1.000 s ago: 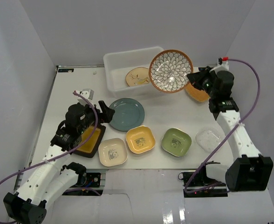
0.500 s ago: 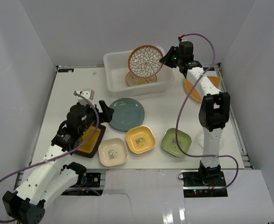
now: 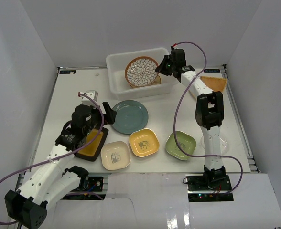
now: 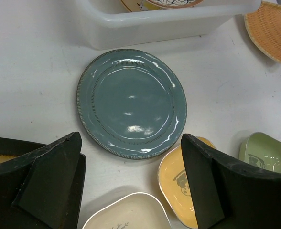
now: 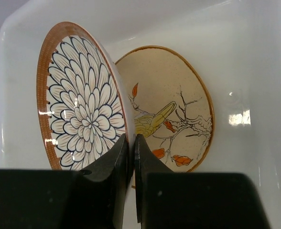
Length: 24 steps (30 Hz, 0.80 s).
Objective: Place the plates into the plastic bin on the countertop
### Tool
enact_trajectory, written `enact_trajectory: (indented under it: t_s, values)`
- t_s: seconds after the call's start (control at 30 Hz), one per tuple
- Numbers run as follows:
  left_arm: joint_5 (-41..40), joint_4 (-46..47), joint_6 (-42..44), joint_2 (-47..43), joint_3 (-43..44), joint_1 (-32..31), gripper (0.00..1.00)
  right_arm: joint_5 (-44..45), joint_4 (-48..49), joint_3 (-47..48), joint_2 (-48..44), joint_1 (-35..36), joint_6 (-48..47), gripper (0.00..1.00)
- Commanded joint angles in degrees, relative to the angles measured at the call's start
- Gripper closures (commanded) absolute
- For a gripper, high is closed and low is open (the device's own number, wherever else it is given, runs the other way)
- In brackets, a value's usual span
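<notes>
My right gripper (image 5: 132,143) is shut on the rim of the brown petal-patterned plate (image 5: 78,119), held on edge inside the plastic bin (image 3: 113,58) at the back of the countertop (image 3: 73,95). A tan bird-painted plate (image 5: 178,109) lies on the bin floor behind it. My left gripper (image 4: 131,143) hangs open over the near edge of the teal plate (image 4: 131,100), with nothing between its fingers. Along the front sit the dark rectangular plate (image 3: 90,143) and the cream (image 3: 115,155), yellow (image 3: 144,142) and green (image 3: 180,145) square plates. The orange fan-shaped plate (image 3: 212,85) lies right of the bin.
White walls close in the countertop on three sides. The right arm (image 3: 208,114) stretches from the front edge up to the bin, passing to the right of the green plate. The left arm's cable mount (image 3: 89,95) sits left of the teal plate.
The right arm has carried the petal-patterned plate left and down, from above the bin's right end into the bin. The left arm has barely moved.
</notes>
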Motion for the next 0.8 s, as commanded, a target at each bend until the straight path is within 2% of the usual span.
enact_trajectory:
  t_s: [0.0, 0.37, 0.43, 0.5, 0.53, 0.6, 0.63, 0.77]
  values:
    - [-0.3, 0.0, 0.3, 0.5, -0.2, 0.8, 0.05, 0.0, 10.3, -0.7, -1.7, 0.1, 2.5, 0.92]
    - [-1.3, 0.6, 0.0, -0.2, -0.8, 2.1, 0.05, 2.7, 12.5, -4.6, -0.8, 1.9, -0.2, 0.85]
    - [-1.9, 0.6, 0.1, -0.1, -0.7, 2.3, 0.05, 3.2, 12.9, -5.2, -1.2, 2.1, -0.5, 0.79]
    - [-2.4, 0.5, 0.1, 0.4, -0.8, 2.4, 0.05, 3.6, 13.2, -6.5, -1.6, 2.2, -0.7, 0.71]
    - [-2.4, 0.6, 0.1, 0.5, -0.8, 2.4, 0.05, 4.0, 13.9, -7.0, -2.1, 2.3, -0.7, 0.57]
    - [-2.5, 0.5, -0.2, 0.8, -0.9, 2.5, 0.05, 4.4, 14.8, -9.0, -2.8, 2.4, -0.9, 0.45]
    - [-2.6, 0.5, -0.3, 1.0, -0.9, 2.5, 0.05, 4.6, 15.6, -9.3, -3.3, 2.5, -1.0, 0.33]
    - [-3.4, 0.6, -0.4, 1.6, -0.6, 2.5, 0.05, 4.6, 15.5, -9.1, -4.4, 2.6, -2.3, 0.15]
